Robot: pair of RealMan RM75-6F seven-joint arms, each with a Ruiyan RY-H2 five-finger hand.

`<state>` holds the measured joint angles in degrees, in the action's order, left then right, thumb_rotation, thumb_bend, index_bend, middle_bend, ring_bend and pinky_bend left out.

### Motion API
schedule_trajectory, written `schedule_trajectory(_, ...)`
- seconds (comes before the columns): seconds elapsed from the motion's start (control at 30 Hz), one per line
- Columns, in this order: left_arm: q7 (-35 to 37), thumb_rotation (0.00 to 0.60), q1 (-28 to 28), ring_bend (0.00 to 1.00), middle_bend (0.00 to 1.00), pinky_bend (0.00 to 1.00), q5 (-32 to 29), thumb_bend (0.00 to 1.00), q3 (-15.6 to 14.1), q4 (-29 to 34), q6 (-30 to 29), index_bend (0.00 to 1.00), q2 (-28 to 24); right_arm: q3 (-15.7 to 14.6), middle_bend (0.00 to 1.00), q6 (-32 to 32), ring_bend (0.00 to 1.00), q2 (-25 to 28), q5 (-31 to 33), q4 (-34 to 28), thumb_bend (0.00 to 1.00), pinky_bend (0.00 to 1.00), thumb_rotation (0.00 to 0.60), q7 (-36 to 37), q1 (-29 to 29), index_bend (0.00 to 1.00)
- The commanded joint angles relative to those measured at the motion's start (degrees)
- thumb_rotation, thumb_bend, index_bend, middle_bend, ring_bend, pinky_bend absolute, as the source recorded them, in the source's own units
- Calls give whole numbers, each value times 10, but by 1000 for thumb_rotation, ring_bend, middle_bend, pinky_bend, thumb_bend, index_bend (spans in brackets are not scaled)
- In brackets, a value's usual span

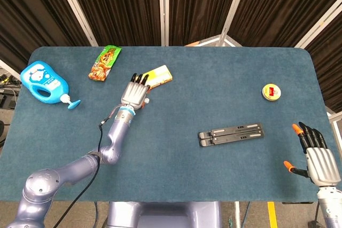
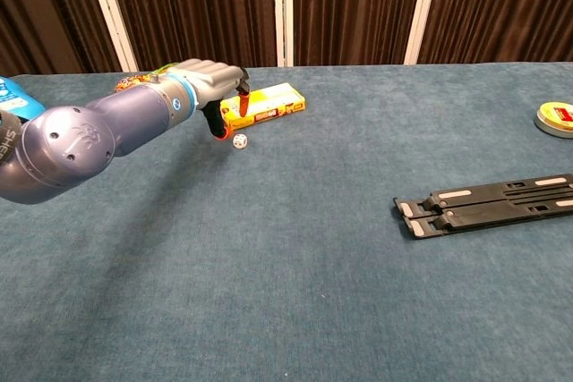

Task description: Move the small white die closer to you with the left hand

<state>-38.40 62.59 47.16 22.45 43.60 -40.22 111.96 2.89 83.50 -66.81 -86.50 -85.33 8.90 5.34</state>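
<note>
Your left hand [image 2: 218, 96] hangs just beside the small white die [image 2: 240, 140], fingers apart and pointing forward, holding nothing; that stance suits closing on the die from the side. The die sits on the surface [image 2: 295, 248] toward the far edge, left of centre, just in front of the yellow box [image 2: 269, 105], so mind the box as you close. Your right hand [image 1: 319, 159] rests spread and empty at the near right corner, out of the way.

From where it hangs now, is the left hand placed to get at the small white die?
Probably yes. The left hand hangs just above and beside the small white die, which lies alone on the cloth. Only the yellow box behind it crowds the far side.
</note>
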Motion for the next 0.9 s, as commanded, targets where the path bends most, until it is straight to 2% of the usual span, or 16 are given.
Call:
schedule_trajectory(0.03, -5, 600, 4, 0, 0, 0, -7, 394, -3, -6, 4, 338, 4, 0, 0, 0, 0, 0, 0, -1, 80, 0, 600, 0, 0, 0)
schedule_trajectory(0.13, -9, 600, 9, 0, 0, 0, -13, 395, -5, -15, 7, 316, 10, 0, 0, 0, 0, 1, -2, -1, 80, 0, 600, 1, 0, 0)
schedule_trajectory(0.33, -15, 600, 21, 0, 0, 0, -27, 394, -11, -43, 19, 387, 27, -1, 0, -1, 0, 0, -2, -1, 80, 0, 600, 1, 0, 0)
schedule_trajectory(0.77, -10, 600, 44, 0, 0, 0, -30, 406, -17, -113, 41, 402, 66, 1, 0, -1, 0, 2, 0, -1, 80, 0, 600, 4, -1, 0)
schedule_trajectory(0.9, -5, 600, 45, 0, 0, 0, -26, 431, -17, -122, 43, 450, 70, 0, 0, 0, 0, 2, -2, -2, 80, 0, 600, 5, -2, 0)
